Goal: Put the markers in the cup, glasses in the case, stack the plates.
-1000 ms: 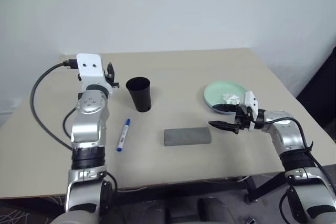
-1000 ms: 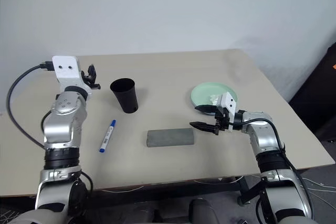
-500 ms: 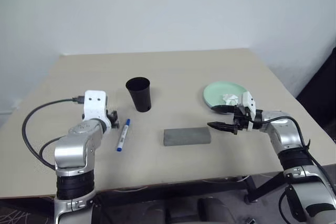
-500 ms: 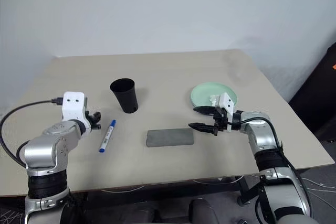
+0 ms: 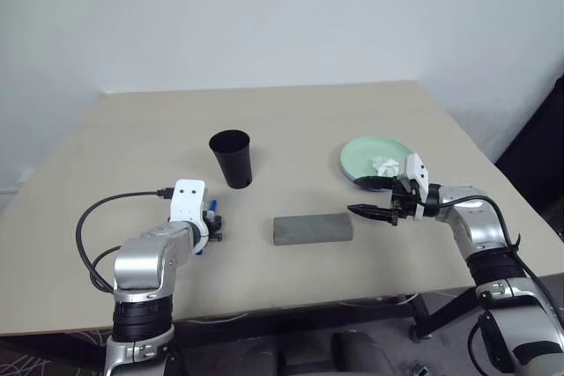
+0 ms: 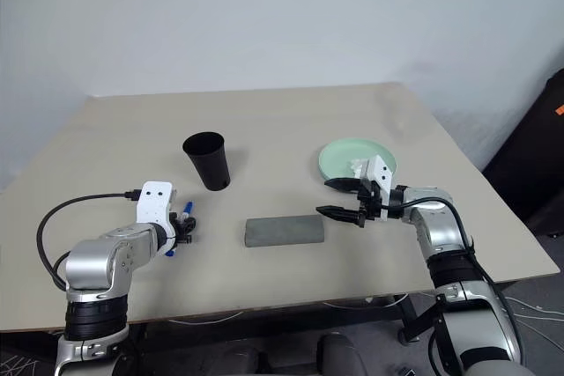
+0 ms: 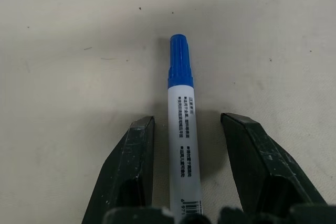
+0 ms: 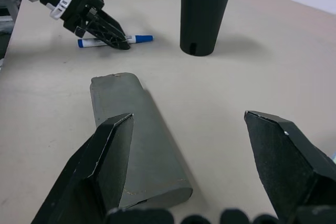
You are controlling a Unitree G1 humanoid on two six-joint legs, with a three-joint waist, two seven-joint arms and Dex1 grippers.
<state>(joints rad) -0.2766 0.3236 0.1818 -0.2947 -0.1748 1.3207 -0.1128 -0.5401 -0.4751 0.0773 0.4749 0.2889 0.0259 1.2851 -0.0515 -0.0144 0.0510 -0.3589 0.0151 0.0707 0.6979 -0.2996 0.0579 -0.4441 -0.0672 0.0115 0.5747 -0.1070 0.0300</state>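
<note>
- Silver metal arms with black joint bands.
- White camera blocks at both wrists.
- Black cable loops behind the left gripper (image 5: 212, 228).
- Black tapered fingers (image 8: 107, 166) on the right gripper (image 5: 364, 199).

Only print in sight is on the marker (image 7: 183, 145): small dark lines of text running along its white body below the blue cap, plus a barcode at the body's end between the left gripper's fingers. Characters too small to read; no brand or number legible. Cup (image 5: 231, 158), case (image 5: 312, 229) and mint green plate (image 5: 367, 157) carry no readable text or labels.
</note>
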